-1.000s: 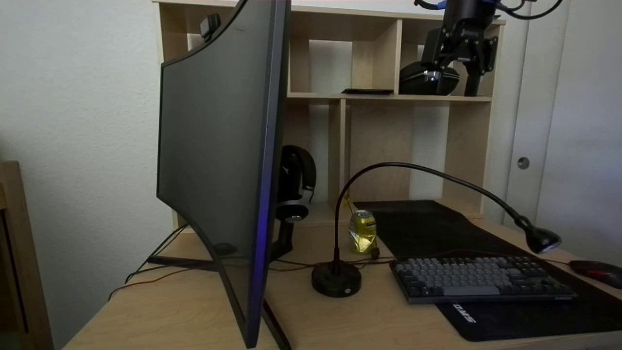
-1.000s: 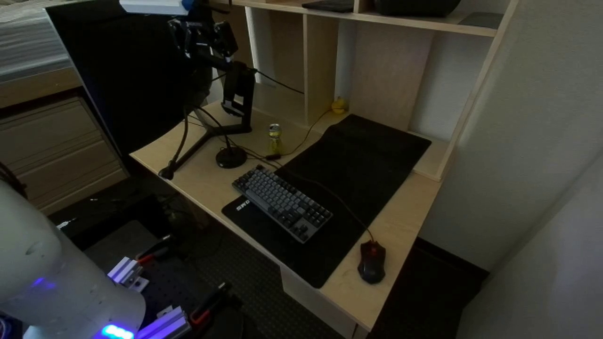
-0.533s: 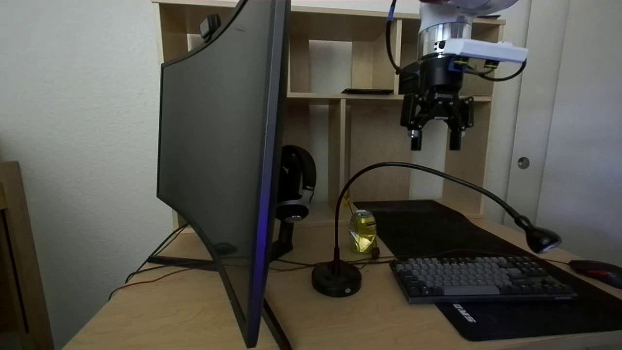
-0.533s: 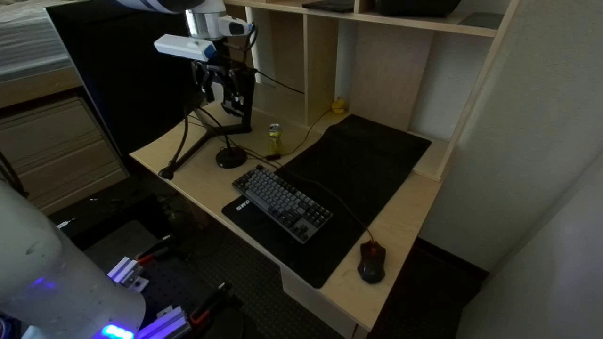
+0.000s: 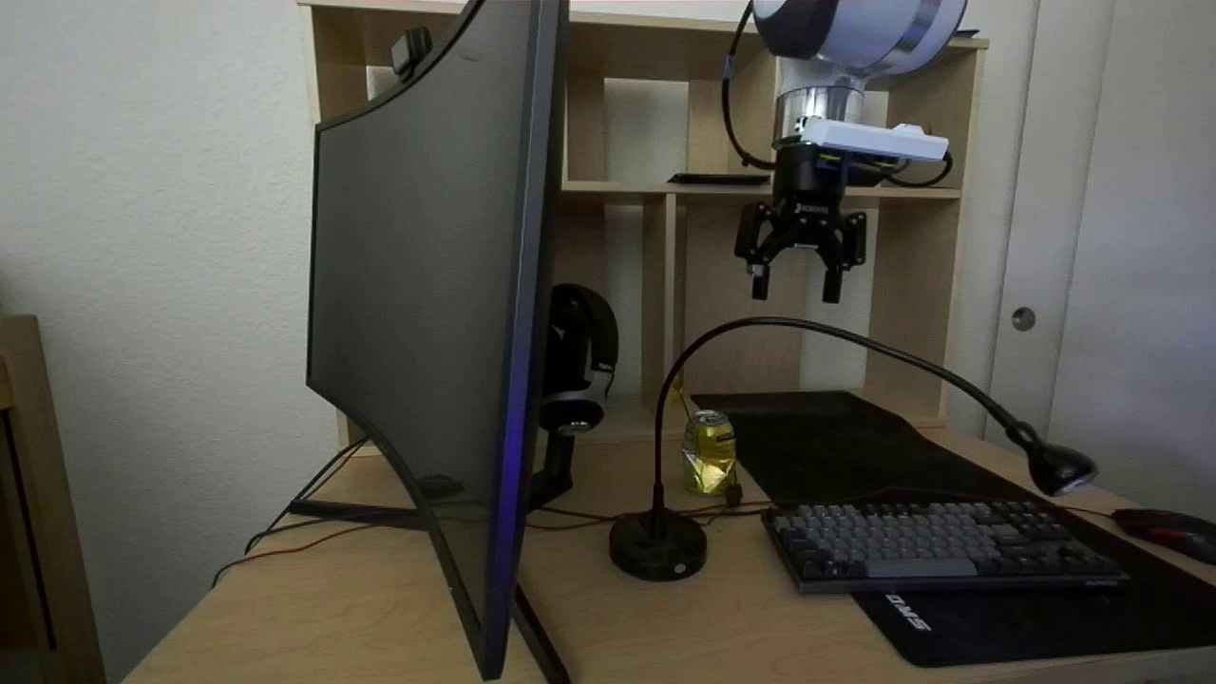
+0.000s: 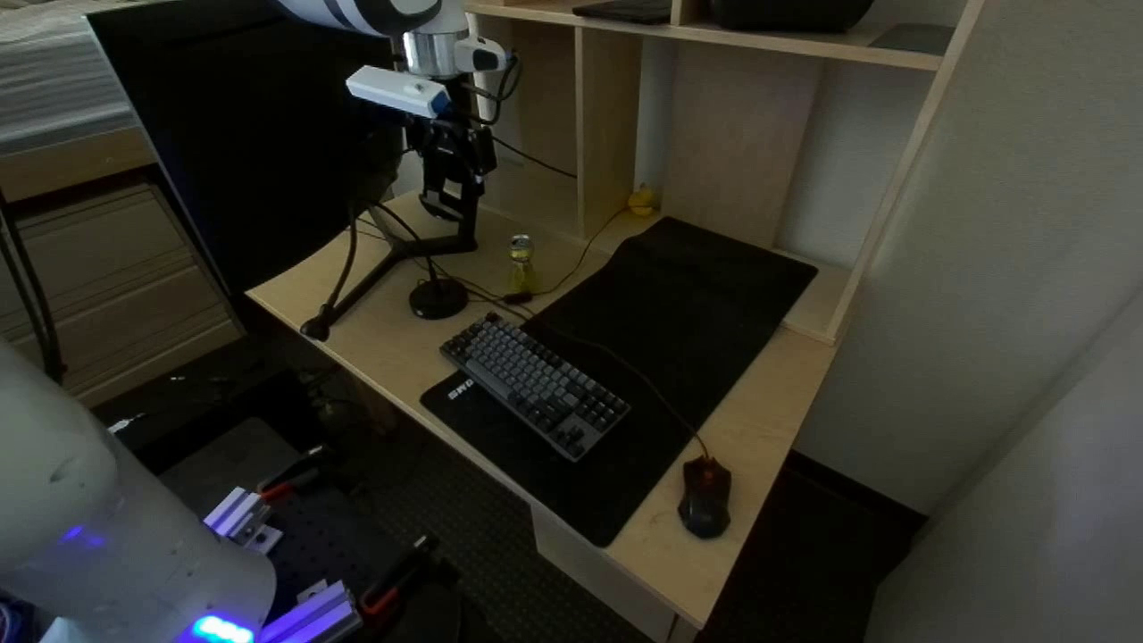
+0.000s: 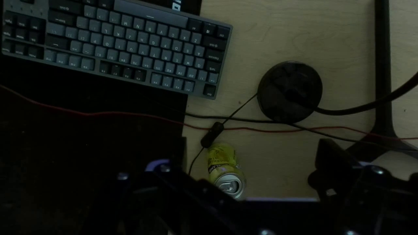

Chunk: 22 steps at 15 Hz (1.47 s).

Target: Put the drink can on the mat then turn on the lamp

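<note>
The crumpled yellow-green drink can (image 5: 710, 452) stands upright on the wooden desk, beside the black mat (image 5: 807, 442). It also shows in an exterior view (image 6: 521, 263). The black lamp (image 5: 657, 548) stands in front of the can, its arm arching toward the keyboard. My gripper (image 5: 796, 288) is open and empty, high above the desk, pointing down over the lamp arm's level. In the wrist view the can (image 7: 223, 160) lies below the span between the open fingers, nearer the left one, its lower top edge partly covered by the gripper. The lamp base (image 7: 290, 91) is ahead.
A keyboard (image 6: 536, 384) lies on the mat's near part, a mouse (image 6: 704, 497) at its side. The large monitor (image 5: 427, 285) and headphone stand (image 5: 573, 380) are beside the can. Cables with an inline switch (image 7: 212, 134) run by the can. Shelves (image 5: 722, 193) stand behind.
My gripper has come down from high up, turned to point downward, and moved toward the can's side of the desk. It stays open. The can, lamp and mat have not moved.
</note>
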Motion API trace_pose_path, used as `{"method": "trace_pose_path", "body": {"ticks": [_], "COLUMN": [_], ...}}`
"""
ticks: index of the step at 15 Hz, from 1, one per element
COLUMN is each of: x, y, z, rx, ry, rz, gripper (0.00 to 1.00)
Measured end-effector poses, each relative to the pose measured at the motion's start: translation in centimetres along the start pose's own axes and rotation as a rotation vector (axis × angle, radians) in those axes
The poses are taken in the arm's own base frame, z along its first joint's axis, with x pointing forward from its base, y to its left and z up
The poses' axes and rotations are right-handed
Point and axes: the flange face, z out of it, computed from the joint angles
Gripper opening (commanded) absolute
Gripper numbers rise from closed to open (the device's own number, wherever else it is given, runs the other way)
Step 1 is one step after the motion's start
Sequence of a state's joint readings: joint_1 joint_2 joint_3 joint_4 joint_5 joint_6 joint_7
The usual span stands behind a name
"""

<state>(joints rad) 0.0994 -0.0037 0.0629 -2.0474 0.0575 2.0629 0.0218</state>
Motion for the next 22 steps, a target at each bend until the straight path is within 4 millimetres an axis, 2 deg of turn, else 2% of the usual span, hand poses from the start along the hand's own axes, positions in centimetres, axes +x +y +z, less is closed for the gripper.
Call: {"method": "trace_pose_path", "body": {"ticks": [2,4,7,10,16,19,22], "x": [0.1,1.0,4.0,7.1,6.9,7.1,8.0], "y": [0.2,0.1,-0.6,-1.4,-1.5,-2.5,-3.6], "z": [0.7,2.9,6.7,9.4,9.4,11.5,13.7], "rx": [-0.056,-0.117,-0.143,-0.136,-0.138,-0.135,-0.128], "ry": [-0.015,-0.029,-0.040,-0.047,-0.061,-0.089,-0.095], "rz": [-0.006,-0.016,-0.031,-0.040,-0.043,-0.061,-0.078], "gripper": [1.00,1.00,1.00,1.00,1.00,1.00,1.00]}}
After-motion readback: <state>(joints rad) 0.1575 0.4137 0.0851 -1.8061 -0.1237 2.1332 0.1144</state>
